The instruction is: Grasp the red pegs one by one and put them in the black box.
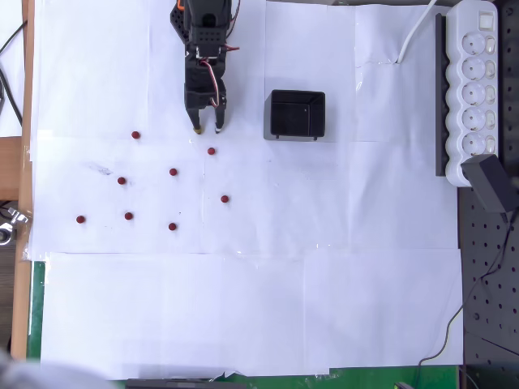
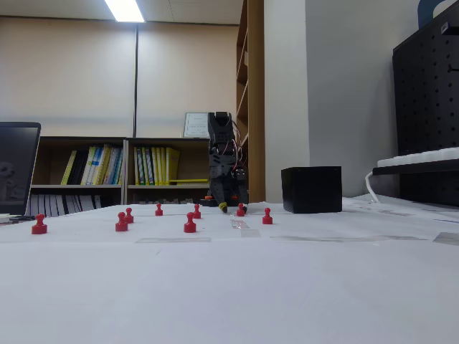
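Several small red pegs lie scattered on the white paper [image 1: 243, 308], left of centre in the overhead view. The nearest peg [image 1: 211, 151] sits just below my gripper [image 1: 208, 128]; others lie further out, such as one at the far left [image 1: 80, 220] and one lower right [image 1: 225, 198]. My gripper points down close to the paper, open, with nothing between its fingers. The black box [image 1: 297, 113] stands right of the gripper, and its inside looks bare. In the fixed view the gripper [image 2: 232, 208] hangs by a peg [image 2: 240, 210], left of the box [image 2: 311, 189].
A long white power strip [image 1: 474, 81] with a black adapter [image 1: 491, 182] lies along the right edge beside a black pegboard [image 1: 486, 267]. A white cable [image 1: 418, 32] runs from it. The table's wooden edge [image 1: 24, 162] is on the left. A laptop [image 2: 14, 168] stands at the fixed view's left.
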`<state>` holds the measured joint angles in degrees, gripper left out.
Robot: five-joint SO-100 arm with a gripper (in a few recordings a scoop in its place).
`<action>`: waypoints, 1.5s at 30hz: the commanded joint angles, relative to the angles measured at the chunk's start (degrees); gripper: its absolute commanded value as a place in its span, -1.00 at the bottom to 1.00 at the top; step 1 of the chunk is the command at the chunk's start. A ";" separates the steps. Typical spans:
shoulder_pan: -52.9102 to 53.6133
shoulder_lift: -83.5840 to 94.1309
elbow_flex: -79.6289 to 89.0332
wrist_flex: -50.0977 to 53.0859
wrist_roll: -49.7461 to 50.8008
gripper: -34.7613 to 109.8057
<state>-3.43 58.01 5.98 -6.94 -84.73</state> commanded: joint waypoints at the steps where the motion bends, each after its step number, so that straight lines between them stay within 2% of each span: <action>1: -1.14 4.39 3.87 -1.23 -1.49 -0.32; 25: -3.69 20.30 19.78 -1.76 -5.01 -0.32; 45: -3.34 22.15 20.13 -2.99 -4.31 -0.42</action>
<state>-6.24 79.37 24.17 -9.76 -88.68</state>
